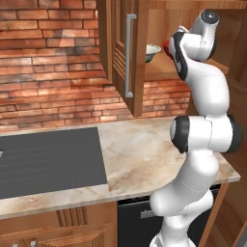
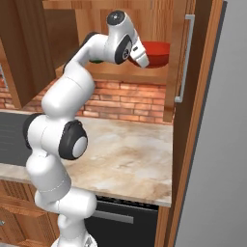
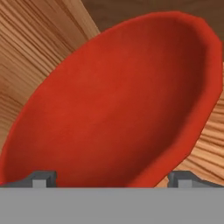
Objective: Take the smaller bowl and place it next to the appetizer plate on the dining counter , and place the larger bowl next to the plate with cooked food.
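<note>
My gripper (image 3: 112, 181) stands spread wide, holding nothing, up inside the wall cabinet (image 2: 91, 29) right at the larger bowl (image 3: 118, 105) on its shelf. The smaller bowl (image 1: 152, 52) sits beside it. I should straddle the red rim squarely before clenching, so it doesn't slip.

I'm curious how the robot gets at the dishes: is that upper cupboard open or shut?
Open. The cupboard door stands swung out, and the shelf inside shows the red bowl and the small pale bowl.
</note>
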Tool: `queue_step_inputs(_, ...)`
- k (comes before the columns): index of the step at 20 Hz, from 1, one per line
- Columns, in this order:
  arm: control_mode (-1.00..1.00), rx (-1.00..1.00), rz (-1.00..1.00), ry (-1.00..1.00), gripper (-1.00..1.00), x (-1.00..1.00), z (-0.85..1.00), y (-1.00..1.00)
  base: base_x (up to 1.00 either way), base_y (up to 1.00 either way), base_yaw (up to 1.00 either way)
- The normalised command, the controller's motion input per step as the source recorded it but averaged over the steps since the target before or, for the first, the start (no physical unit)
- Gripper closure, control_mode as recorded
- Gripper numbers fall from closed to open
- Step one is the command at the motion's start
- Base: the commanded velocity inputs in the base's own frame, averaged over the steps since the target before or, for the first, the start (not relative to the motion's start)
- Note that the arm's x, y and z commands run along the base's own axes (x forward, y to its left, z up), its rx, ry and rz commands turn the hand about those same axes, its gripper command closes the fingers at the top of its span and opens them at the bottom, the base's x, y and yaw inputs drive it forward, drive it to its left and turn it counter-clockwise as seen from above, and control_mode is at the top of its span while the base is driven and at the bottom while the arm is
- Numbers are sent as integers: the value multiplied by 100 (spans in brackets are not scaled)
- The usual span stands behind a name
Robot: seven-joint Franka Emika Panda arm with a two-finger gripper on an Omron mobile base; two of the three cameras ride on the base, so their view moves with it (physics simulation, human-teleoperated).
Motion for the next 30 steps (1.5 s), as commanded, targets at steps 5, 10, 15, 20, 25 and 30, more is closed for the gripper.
queue_step_inputs(5, -100, 0, -13, 0, -100, 9, 0, -10, 0, 0, 0)
queue_step_inputs(10, -100, 0, -9, 0, -100, 5, -13, 0, 0, 0, 0)
queue_step_inputs(15, -100, 0, -10, 0, 100, 0, -31, 0, 0, 0, 0)
queue_step_inputs(20, -100, 0, 0, 0, 100, 0, 0, 0, 0, 0, 0)
queue_step_inputs(25, -100, 0, 1, 10, 100, -7, -7, 0, 0, 0, 0)
queue_step_inputs(30, -100, 0, 19, 10, 100, -89, -4, 12, 0, 0, 0)
